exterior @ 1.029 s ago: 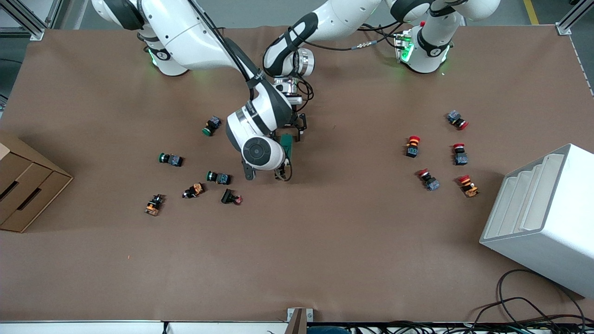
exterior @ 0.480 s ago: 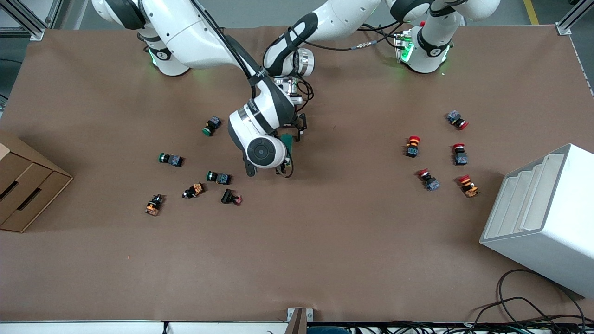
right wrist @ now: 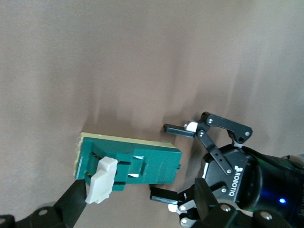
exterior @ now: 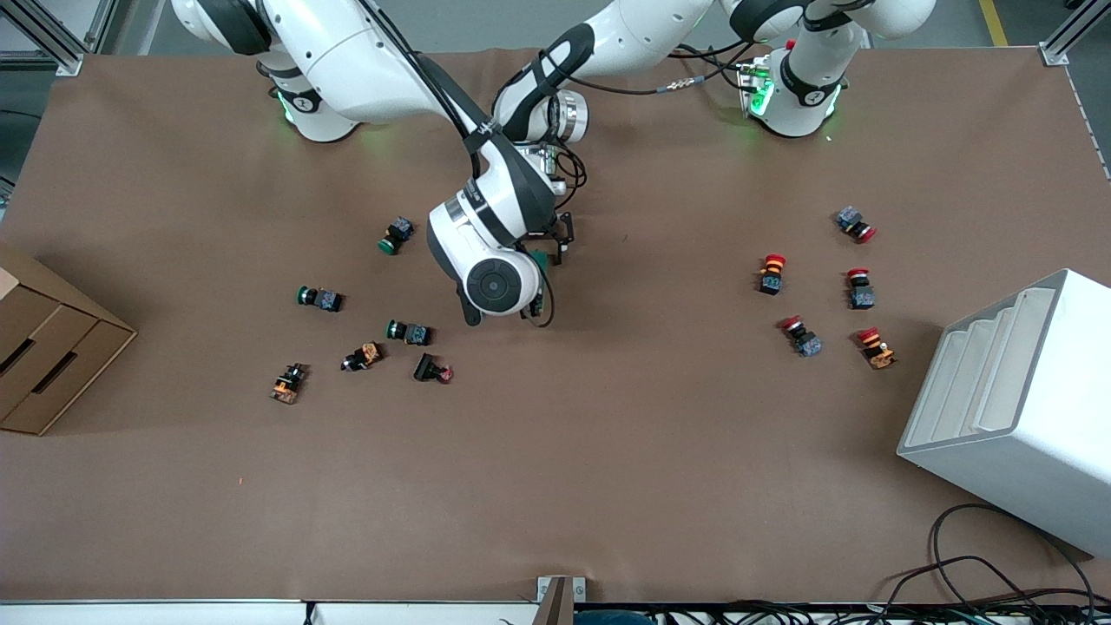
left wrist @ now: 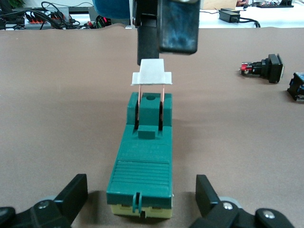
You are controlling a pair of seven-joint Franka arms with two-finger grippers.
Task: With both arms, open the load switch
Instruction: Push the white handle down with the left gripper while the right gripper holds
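Note:
The load switch (exterior: pixel 540 259) is a dark green block lying at the table's middle, mostly covered by the right arm's wrist in the front view. Its white tab (left wrist: pixel 151 75) stands raised on two copper blades. My left gripper (left wrist: pixel 141 192) is open, a finger (left wrist: pixel 71 197) on each side of the switch's ribbed end with gaps to it. My right gripper (right wrist: pixel 137 204) is open over the tab end. The white tab (right wrist: pixel 102 183) lies against one of its fingers (right wrist: pixel 71 205). The left gripper (right wrist: pixel 173 161) also shows in the right wrist view, straddling the switch (right wrist: pixel 142 164).
Green and orange push buttons (exterior: pixel 408 332) lie toward the right arm's end, close to the switch. Red push buttons (exterior: pixel 800 336) lie toward the left arm's end. A cardboard box (exterior: pixel 43 347) and a white rack (exterior: pixel 1015 408) stand at the table's two ends.
The right arm's wrist has shifted slightly toward the left arm's side and now covers more of the switch. The left arm has stayed where it was.

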